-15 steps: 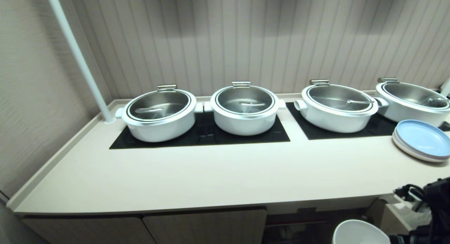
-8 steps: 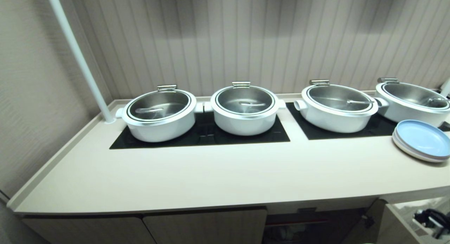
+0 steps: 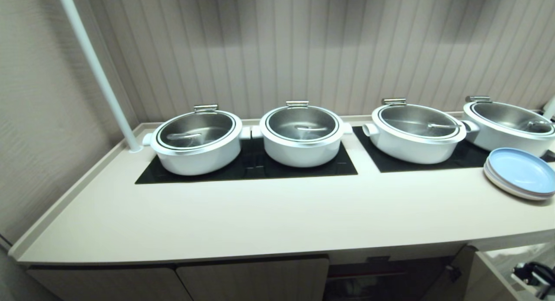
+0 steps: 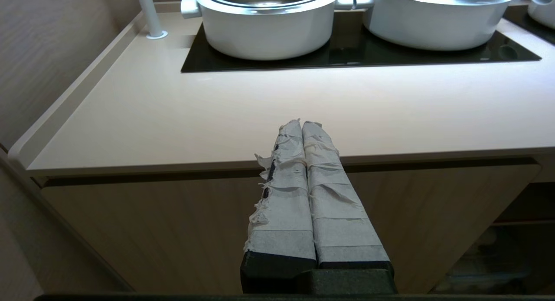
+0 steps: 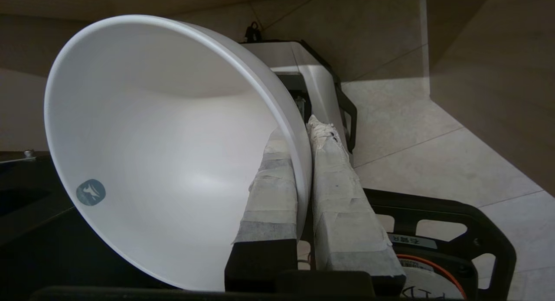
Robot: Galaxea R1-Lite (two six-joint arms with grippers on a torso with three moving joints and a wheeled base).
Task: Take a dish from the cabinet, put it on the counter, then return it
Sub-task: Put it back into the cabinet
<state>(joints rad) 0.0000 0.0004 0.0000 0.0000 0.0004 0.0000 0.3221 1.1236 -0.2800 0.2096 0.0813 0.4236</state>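
The dish [image 5: 173,153], a glossy white bowl with a small blue-grey sticker inside, fills the right wrist view. My right gripper [image 5: 301,132] is shut on its rim, one taped finger inside the bowl and one outside, low over the tiled floor. The dish is out of the head view, where only a dark bit of the right arm [image 3: 535,273] shows at the bottom right. The counter [image 3: 260,218] is bare along its front. Beneath it the cabinet [image 3: 251,279] has shut doors on the left and a dark open bay [image 3: 381,279]. My left gripper [image 4: 302,124] is shut and empty, parked before the counter's front edge.
Several large white lidded pots [image 3: 197,140] stand on black glass panels [image 3: 247,168] along the back. A stack of blue and cream plates [image 3: 520,173] lies at the right end. A white pole [image 3: 97,71] rises at the back left. An open door leaf [image 3: 490,275] stands by the bay.
The dish and my right arm, seen at the bottom right of the head view a second ago, have dropped out of it. The left arm has stayed still.
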